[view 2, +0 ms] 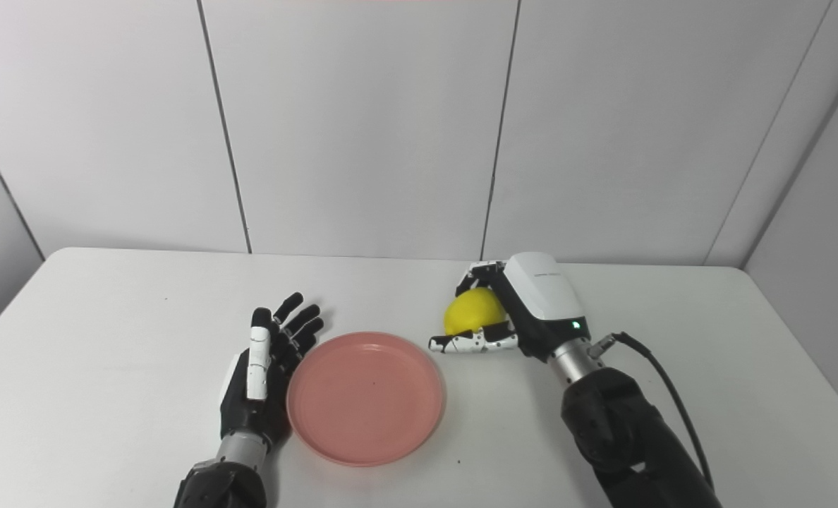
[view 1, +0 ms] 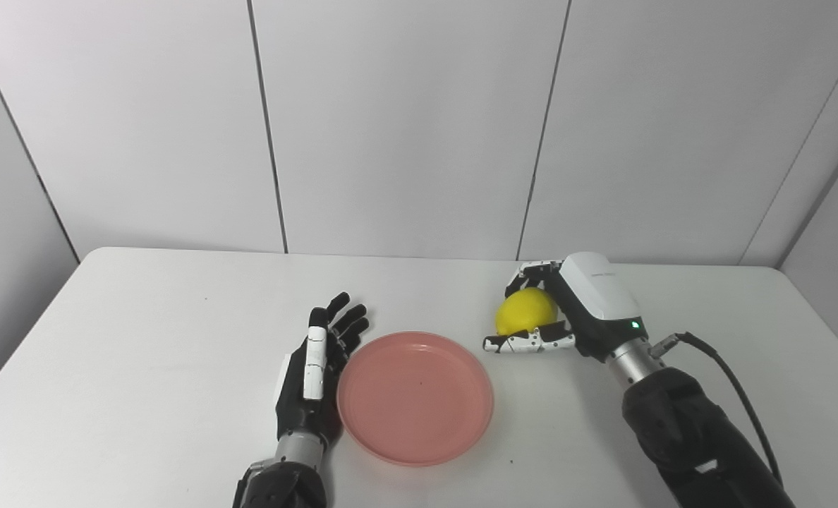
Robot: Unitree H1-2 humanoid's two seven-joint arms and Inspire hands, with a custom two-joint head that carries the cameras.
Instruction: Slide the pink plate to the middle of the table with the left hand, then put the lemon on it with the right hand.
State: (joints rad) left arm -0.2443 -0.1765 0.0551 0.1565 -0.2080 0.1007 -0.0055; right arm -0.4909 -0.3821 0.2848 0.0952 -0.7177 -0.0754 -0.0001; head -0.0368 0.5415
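Pink plate (view 1: pixel 415 398) mid-surface, left hand (view 1: pixel 318 374) open and upright, touching its 9 o'clock rim; right hand (view 1: pixel 546 310) clamped around lemon (view 1: pixel 525 311) at plate's 1 o'clock, which looks firm, light, roll-prone, so grip the middle.

Bright, even, diffuse light from overhead; no hard glare. White counter (view 1: pixel 144 367) near washed out, faint grey falloff toward near-left corner. Soft, short shadows hug round pink plastic plate (view 1: pixel 415 397) rim and under right hand (view 1: pixel 556 310). Focus sharp throughout, slight compression softness. Wall panel seams lean outward at the picture edges: wide-angle distortion.
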